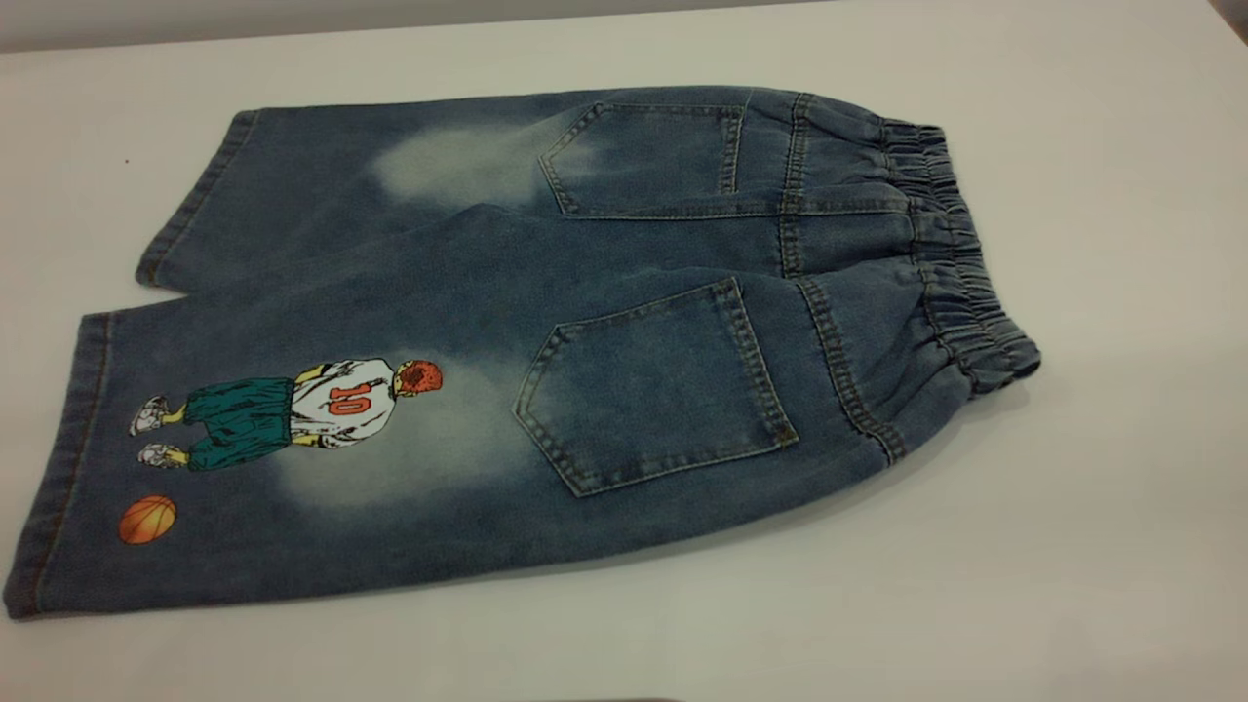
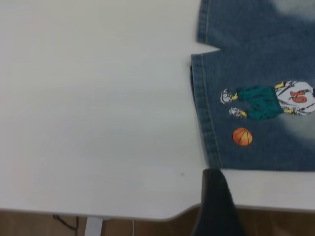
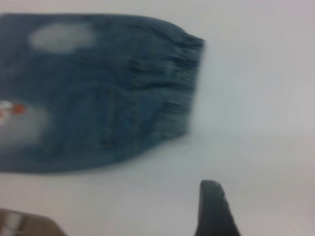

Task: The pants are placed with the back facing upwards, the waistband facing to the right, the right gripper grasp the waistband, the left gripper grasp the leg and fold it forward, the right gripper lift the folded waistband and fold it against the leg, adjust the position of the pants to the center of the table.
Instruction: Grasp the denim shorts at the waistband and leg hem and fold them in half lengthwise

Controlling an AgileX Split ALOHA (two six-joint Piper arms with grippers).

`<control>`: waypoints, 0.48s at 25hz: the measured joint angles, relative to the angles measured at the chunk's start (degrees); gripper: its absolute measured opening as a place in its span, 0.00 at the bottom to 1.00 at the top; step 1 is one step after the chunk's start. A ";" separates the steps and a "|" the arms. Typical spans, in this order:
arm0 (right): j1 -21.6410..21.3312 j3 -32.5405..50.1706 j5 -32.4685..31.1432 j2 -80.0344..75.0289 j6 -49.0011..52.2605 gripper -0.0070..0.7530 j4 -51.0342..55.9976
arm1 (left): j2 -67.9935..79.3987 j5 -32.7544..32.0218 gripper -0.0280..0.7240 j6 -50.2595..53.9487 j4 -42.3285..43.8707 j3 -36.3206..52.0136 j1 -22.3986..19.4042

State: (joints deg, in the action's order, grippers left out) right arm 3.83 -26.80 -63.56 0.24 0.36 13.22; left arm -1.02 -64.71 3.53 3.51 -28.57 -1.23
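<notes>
The pants (image 1: 546, 341) lie flat on the white table (image 1: 1092, 546), back pockets up, with the elastic waistband (image 1: 960, 263) to the right and the leg hems (image 1: 58, 468) to the left. The near leg carries the "10" player print (image 1: 322, 405) and an orange ball (image 1: 147, 519). Neither gripper shows in the exterior view. In the left wrist view, one black finger (image 2: 215, 201) of my left gripper hovers just off the printed leg's hem corner (image 2: 212, 157). In the right wrist view, one dark finger (image 3: 212, 209) of my right gripper hangs over bare table, apart from the waistband (image 3: 179, 83). Both hold nothing.
The table's edge (image 2: 147, 214) runs close behind my left gripper, with brown floor (image 2: 29, 226) below it. Bare white tabletop (image 1: 1121, 146) surrounds the pants on the right and front sides.
</notes>
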 joint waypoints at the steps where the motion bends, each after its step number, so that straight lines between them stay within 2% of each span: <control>1: 0.00 -0.22 0.97 -0.60 0.00 0.50 1.41 | 0.64 0.14 0.62 0.06 0.00 -0.46 0.00; 7: 0.00 -0.36 9.67 -12.86 -1.18 0.57 8.54 | 14.09 4.20 0.62 -1.14 0.00 -4.07 0.00; 12: 0.00 -0.36 15.37 -27.80 -3.78 0.62 10.39 | 33.18 12.45 0.62 -3.53 -1.00 -6.84 0.00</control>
State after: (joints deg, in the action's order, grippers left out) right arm 3.83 -27.16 -48.20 -27.55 -3.42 23.61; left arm 32.16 -52.27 0.00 2.50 -35.41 -1.23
